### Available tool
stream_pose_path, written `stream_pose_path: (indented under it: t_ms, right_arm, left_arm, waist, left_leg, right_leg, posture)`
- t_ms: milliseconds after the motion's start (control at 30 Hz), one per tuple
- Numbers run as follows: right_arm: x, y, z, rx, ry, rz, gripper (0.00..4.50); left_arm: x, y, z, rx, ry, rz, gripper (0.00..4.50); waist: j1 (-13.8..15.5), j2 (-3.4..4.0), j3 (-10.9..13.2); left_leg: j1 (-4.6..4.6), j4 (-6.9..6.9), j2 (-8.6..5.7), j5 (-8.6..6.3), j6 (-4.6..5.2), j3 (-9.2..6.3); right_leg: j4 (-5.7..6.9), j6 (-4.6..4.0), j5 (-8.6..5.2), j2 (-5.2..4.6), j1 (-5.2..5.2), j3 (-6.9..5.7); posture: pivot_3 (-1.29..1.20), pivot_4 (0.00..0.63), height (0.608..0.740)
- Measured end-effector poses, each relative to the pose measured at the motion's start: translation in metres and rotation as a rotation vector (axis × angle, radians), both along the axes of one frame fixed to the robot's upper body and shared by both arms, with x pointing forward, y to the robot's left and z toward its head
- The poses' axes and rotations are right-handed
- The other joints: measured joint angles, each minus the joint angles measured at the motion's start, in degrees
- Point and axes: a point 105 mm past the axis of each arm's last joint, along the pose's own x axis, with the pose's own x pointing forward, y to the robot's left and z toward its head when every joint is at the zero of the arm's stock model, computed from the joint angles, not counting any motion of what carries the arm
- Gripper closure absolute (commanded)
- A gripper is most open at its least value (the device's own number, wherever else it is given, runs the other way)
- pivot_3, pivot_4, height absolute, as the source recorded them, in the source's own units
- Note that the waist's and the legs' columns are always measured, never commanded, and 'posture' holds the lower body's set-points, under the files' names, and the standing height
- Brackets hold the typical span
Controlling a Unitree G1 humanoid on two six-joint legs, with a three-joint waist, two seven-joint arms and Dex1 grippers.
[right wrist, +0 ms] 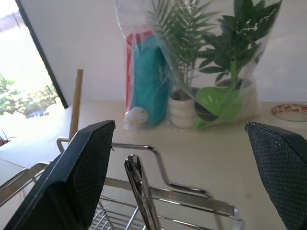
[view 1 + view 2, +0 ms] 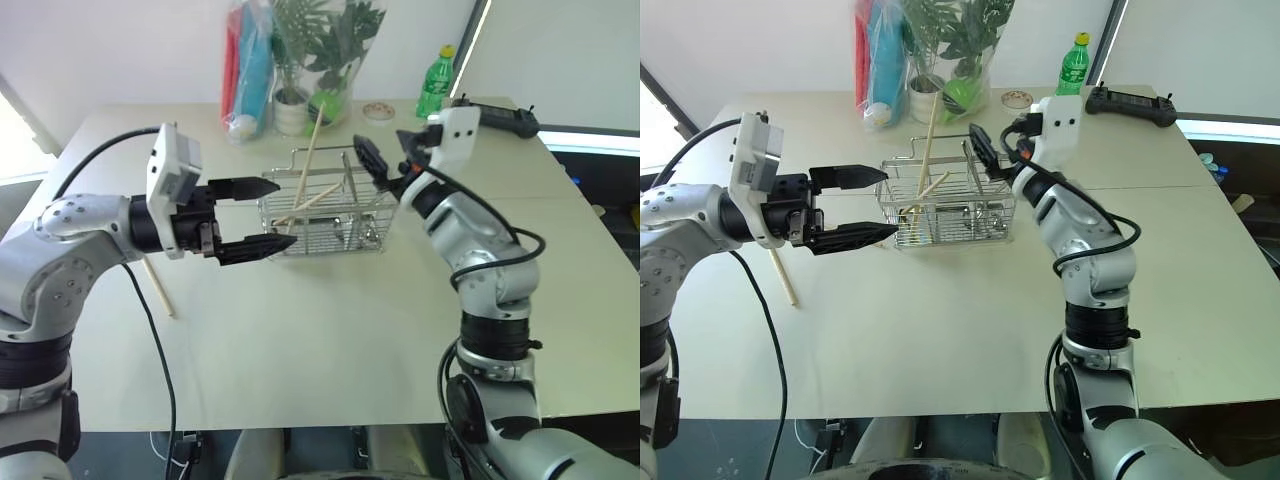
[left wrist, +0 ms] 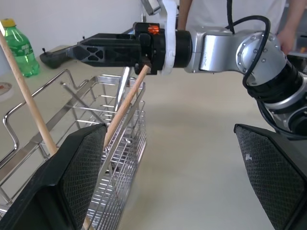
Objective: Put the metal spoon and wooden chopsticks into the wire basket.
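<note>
The wire basket (image 2: pixel 335 232) stands mid-table. One wooden chopstick (image 2: pixel 311 150) leans tall out of it and a second (image 3: pixel 125 103) slants lower inside. Another chopstick (image 2: pixel 158 285) lies flat on the table under my left arm. The metal spoon (image 1: pixel 139 184) stands in the basket, handle up. My left gripper (image 2: pixel 255 215) is open and level, its tips just off the basket's left end, holding nothing. My right gripper (image 2: pixel 385 155) hovers open over the basket's right end, above the spoon handle, with nothing between its fingers.
Behind the basket stand potted plants in a plastic bag (image 2: pixel 320 50), a green bottle (image 2: pixel 436 80), a tape roll (image 2: pixel 377 110) and a black controller (image 2: pixel 505 118). A person (image 3: pixel 230 14) stands beyond the table's right side. Bare tabletop lies in front of the basket.
</note>
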Motion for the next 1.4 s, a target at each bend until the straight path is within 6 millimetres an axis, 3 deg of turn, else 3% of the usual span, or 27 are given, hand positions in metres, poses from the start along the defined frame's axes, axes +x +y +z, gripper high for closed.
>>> stream_pose_path:
  t_ms: [167, 267, 367, 567, 800, 900, 1067, 1233, 1400]
  right_arm:
    - [-0.023, -0.029, 0.036, -0.009, -0.024, 0.146, 0.05]
    - [-0.054, -0.043, 0.062, -0.089, -0.059, 0.286, 0.05]
    - [-0.083, -0.051, 0.069, -0.209, -0.059, 0.408, 0.05]
    - [-0.121, -0.064, 0.034, -0.462, 0.105, 0.581, 0.05]
    - [-0.147, -0.06, -0.003, -0.612, 0.183, 0.721, 0.05]
    - [-0.15, -0.057, -0.009, -0.642, 0.175, 0.73, 0.05]
    - [-0.145, -0.053, -0.012, -0.627, 0.148, 0.701, 0.05]
    - [-0.142, -0.046, -0.014, -0.584, 0.134, 0.687, 0.05]
    - [-0.143, -0.038, -0.017, -0.552, 0.126, 0.688, 0.05]
  left_arm:
    - [0.003, 0.002, 0.001, 0.001, -0.001, 0.01, 0.0]
    - [0.006, 0.008, 0.002, -0.009, 0.006, 0.038, 0.0]
    - [0.011, 0.018, 0.009, -0.037, -0.006, 0.087, 0.0]
    - [0.021, 0.047, 0.019, -0.084, 0.011, 0.245, 0.0]
    - [0.03, 0.099, 0.024, -0.1, 0.071, 0.555, 0.0]
    - [0.041, 0.132, 0.007, -0.068, 0.131, 0.785, 0.0]
    - [0.052, 0.183, -0.048, 0.084, 0.236, 1.169, 0.0]
    - [0.077, 0.194, -0.081, 0.009, 0.417, 1.406, 0.0]
    - [0.11, 0.195, -0.078, -0.042, 0.567, 1.558, 0.0]
  waist:
    - [0.1, -0.01, 0.03]
    - [0.11, -0.03, 0.04]
    - [0.09, -0.08, 0.06]
    - [0.07, -0.3, 0.14]
    - [0.25, -0.45, 0.22]
    - [0.38, -0.46, 0.23]
    - [0.69, -0.68, 0.24]
    - [2.59, -0.85, 0.28]
    - [3.07, -1.18, 0.26]
  left_leg:
    - [-0.01, 0.0, -0.01, -0.01, 0.01, 0.0]
    - [-0.02, -0.02, -0.01, -0.03, 0.06, 0.0]
    - [-0.01, -0.01, 0.0, -0.05, 0.09, 0.0]
    - [0.04, 0.06, 0.0, -0.06, 0.09, 0.07]
    - [0.07, 0.14, 0.0, -0.07, 0.06, 0.1]
    - [0.12, 0.14, -0.02, -0.07, 0.05, 0.11]
    - [0.1, 0.12, -0.02, -0.08, 0.02, 0.11]
    - [0.0, 0.22, -0.09, -0.03, -0.05, 0.0]
    - [-0.14, 0.26, -0.19, 0.04, -0.17, -0.01]
  right_leg:
    - [-0.03, 0.01, 0.0, -0.02, 0.02, -0.01]
    - [-0.06, 0.02, -0.02, -0.02, 0.04, -0.02]
    - [-0.1, -0.02, -0.06, -0.02, 0.05, -0.03]
    - [-0.11, 0.08, -0.15, -0.09, 0.12, -0.02]
    - [-0.11, 0.18, -0.21, -0.15, 0.16, -0.02]
    - [-0.11, 0.17, -0.21, -0.19, 0.2, -0.01]
    - [-0.13, -0.06, -0.13, -0.21, 0.18, -0.01]
    - [-0.12, 0.06, -0.03, -0.23, 0.2, -0.09]
    - [-0.21, 0.43, 0.17, -0.26, 0.19, -0.09]
  posture:
    - [0.0, 0.15, 0.701]
    - [0.0, 0.15, 0.701]
    - [0.0, 0.15, 0.701]
    - [0.0, 0.15, 0.701]
    - [0.0, 0.15, 0.701]
    - [0.0, 0.15, 0.701]
    - [0.0, 0.15, 0.701]
    - [0.0, 0.15, 0.701]
    - [0.0, 0.15, 0.701]
